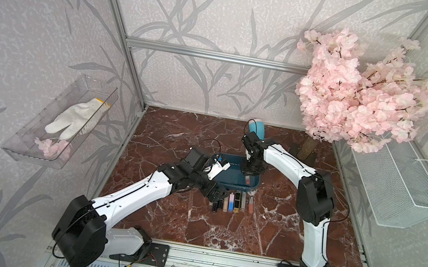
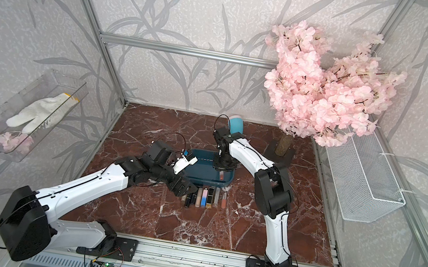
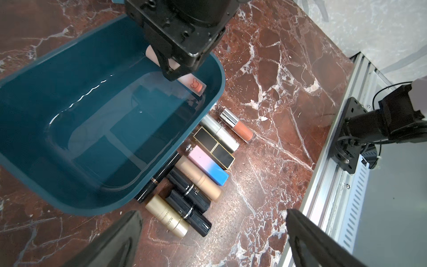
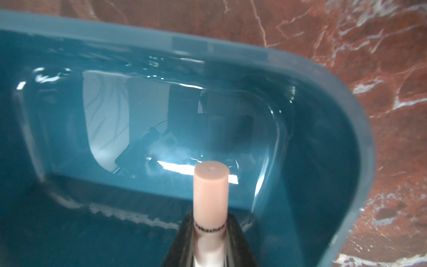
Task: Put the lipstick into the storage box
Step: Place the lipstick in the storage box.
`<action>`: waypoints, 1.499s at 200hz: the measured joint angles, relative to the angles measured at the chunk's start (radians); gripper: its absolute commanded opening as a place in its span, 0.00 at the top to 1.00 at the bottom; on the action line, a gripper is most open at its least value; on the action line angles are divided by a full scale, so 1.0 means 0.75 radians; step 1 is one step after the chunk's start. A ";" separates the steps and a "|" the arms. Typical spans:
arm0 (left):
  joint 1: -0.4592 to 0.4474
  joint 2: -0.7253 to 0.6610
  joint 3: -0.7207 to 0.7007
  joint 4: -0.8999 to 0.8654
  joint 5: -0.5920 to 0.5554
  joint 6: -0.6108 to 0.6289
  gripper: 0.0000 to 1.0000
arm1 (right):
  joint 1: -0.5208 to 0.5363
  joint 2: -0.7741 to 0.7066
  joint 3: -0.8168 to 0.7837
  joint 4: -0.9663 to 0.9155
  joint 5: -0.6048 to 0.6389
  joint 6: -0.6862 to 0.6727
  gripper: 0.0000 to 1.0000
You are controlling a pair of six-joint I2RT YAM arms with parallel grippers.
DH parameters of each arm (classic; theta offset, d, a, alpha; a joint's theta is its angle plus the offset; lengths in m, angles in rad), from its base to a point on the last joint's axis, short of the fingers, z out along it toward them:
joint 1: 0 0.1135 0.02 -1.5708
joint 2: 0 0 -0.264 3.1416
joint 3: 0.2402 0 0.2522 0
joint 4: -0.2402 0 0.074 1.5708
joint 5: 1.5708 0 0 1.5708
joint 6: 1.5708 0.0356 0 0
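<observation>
The storage box [image 1: 239,187] [image 2: 207,181] is a dark teal tub in the middle of the marble floor, and nothing lies in it [image 3: 80,104]. My right gripper [image 1: 249,172] [image 3: 172,74] [image 4: 211,219] reaches down into its right end, shut on a pale pink lipstick [image 4: 211,191] [image 3: 195,86] with a clear end, held just above the bottom near the rim [image 4: 346,104]. My left gripper [image 1: 214,197] [image 3: 212,222] is open above the left end of a row of several lipsticks [image 1: 233,202] [image 3: 203,161] lined up along the box's front wall.
A pink blossom tree [image 1: 361,91] stands at the back right, with a white wire basket [image 1: 398,182] on the right wall. A clear tray [image 1: 62,120] holding a white glove hangs on the left wall. A blue cup [image 1: 257,128] sits behind the box.
</observation>
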 measured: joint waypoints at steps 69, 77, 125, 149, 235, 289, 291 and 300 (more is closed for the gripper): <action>-0.030 0.097 0.015 0.045 0.003 0.075 0.00 | -0.040 0.069 0.000 0.014 0.037 0.026 0.95; -0.033 0.113 0.016 0.053 0.003 0.078 0.00 | -0.043 0.072 0.000 0.016 0.037 0.026 0.95; -0.053 0.170 0.028 0.077 0.006 0.083 0.00 | -0.055 0.081 0.000 0.040 0.037 0.027 0.93; -0.059 0.180 0.045 0.082 0.006 0.084 0.00 | -0.057 0.103 0.000 0.052 0.036 0.032 0.93; -0.068 0.180 0.055 0.080 -0.002 0.082 0.00 | -0.060 0.161 0.045 0.055 0.037 0.081 0.82; -0.068 0.153 0.055 0.076 -0.011 0.082 0.00 | -0.057 0.169 0.060 0.050 0.035 0.107 0.65; -0.068 0.152 0.055 0.076 -0.011 0.082 0.00 | -0.057 0.169 0.060 0.051 0.035 0.108 0.65; -0.068 0.149 0.055 0.076 -0.013 0.082 0.00 | -0.055 0.169 0.061 0.051 0.034 0.111 0.64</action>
